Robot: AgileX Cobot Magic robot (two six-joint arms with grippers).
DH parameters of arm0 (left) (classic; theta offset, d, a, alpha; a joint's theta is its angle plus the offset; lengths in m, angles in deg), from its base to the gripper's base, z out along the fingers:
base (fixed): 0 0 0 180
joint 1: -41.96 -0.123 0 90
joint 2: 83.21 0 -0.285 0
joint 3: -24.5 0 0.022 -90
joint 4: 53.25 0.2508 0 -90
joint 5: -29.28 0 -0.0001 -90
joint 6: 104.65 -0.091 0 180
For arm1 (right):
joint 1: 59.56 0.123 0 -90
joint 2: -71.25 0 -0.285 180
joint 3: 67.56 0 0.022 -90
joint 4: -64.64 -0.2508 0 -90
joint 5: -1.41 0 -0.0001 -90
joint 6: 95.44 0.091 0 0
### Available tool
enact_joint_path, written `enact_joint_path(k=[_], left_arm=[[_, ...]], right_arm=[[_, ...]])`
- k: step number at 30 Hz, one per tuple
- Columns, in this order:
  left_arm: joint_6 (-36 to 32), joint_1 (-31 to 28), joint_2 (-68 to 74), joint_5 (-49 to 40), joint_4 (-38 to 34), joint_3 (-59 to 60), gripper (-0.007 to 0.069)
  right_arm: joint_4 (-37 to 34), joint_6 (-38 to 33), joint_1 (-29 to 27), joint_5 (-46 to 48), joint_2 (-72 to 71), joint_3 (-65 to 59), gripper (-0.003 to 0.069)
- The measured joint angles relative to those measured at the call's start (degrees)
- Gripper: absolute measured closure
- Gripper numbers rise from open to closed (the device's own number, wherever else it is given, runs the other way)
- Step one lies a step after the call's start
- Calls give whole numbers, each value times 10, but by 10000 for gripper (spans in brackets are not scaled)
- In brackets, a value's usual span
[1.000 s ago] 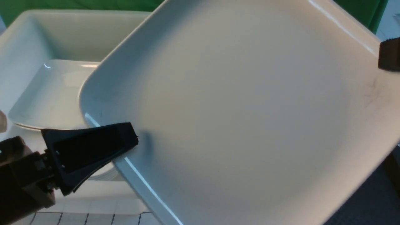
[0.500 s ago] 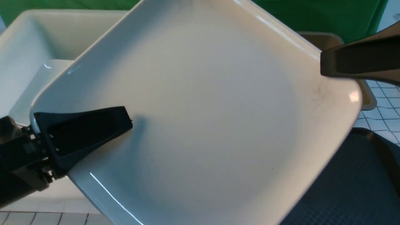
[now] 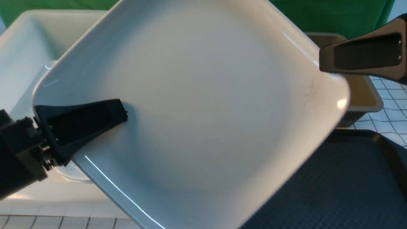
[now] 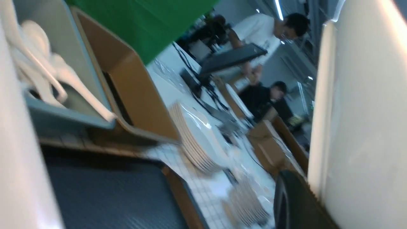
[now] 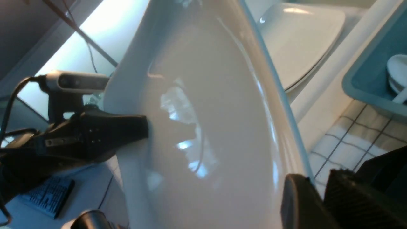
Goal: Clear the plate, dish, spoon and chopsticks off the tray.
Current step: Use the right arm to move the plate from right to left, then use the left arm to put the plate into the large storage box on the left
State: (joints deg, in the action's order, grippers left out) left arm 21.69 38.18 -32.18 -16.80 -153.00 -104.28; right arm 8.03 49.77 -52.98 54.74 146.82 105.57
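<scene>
Plate [image 3: 203, 105] tilted, pinched at its left corner by left fingers [image 3: 82, 124]; right fingers [image 3: 359, 57] at opposite corner, grip unclear; white tub [image 3: 19, 41] beyond, on left fingers' side.

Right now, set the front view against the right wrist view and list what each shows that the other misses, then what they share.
Front view only: the brown plastic tub and the green backdrop behind it. Right wrist view only: the teal plastic tub and a grey camera on the left gripper's arm. Both: the large glossy white square plate held tilted in the air, the left gripper clamped on its rim, and the deep white tub.
</scene>
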Motion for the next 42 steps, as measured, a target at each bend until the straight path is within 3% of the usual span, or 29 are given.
enact_joint_path(k=[3, 4, 5, 6, 11, 13, 14, 16, 20, 23, 28, 31, 34, 38, 42], left_arm=[[-12, -2, 1, 81, 21, -7, 550], [-14, -2, 7, 138, 30, -12, 550], [-15, -2, 7, 143, 30, -13, 550], [-16, -2, 8, 175, 29, -22, 550], [-30, -2, 8, 280, 26, -70, 550], [-34, -2, 8, 372, 24, -102, 550], [-34, -2, 8, 372, 24, -102, 550], [-34, -2, 9, 487, 20, -138, 550], [-34, -5, 40, 625, 60, -191, 550], [-32, -7, 104, 576, 133, -224, 550], [27, -9, 261, 428, 183, -282, 550], [61, -30, 312, 401, 191, -307, 550], [145, -116, 375, 326, 192, -351, 550], [187, -201, 414, 228, 179, -361, 550], [194, -243, 450, 166, 182, -361, 550]], right_arm=[[-11, 0, 0, -12, -1, 0, 324], [-14, 0, 0, -18, -1, 0, 230], [-14, 0, 0, -18, -1, 0, 221], [-14, 0, 0, -23, -1, 0, 167], [-11, -2, 0, -25, -1, 0, 112], [2, -2, 0, -11, -1, 0, 139], [4, -2, 0, -9, -1, 0, 139], [26, -2, 0, 25, -1, 0, 224], [75, -2, 0, 100, -6, 0, 494], [104, -6, 0, 112, -7, -1, 627], [115, -21, 0, 112, -7, -28, 629], [119, -21, 0, 112, -7, -40, 629], [122, -25, 0, 112, -7, -52, 629], [122, -29, 0, 112, -7, -53, 629], [122, -29, 0, 110, -7, -53, 629]])
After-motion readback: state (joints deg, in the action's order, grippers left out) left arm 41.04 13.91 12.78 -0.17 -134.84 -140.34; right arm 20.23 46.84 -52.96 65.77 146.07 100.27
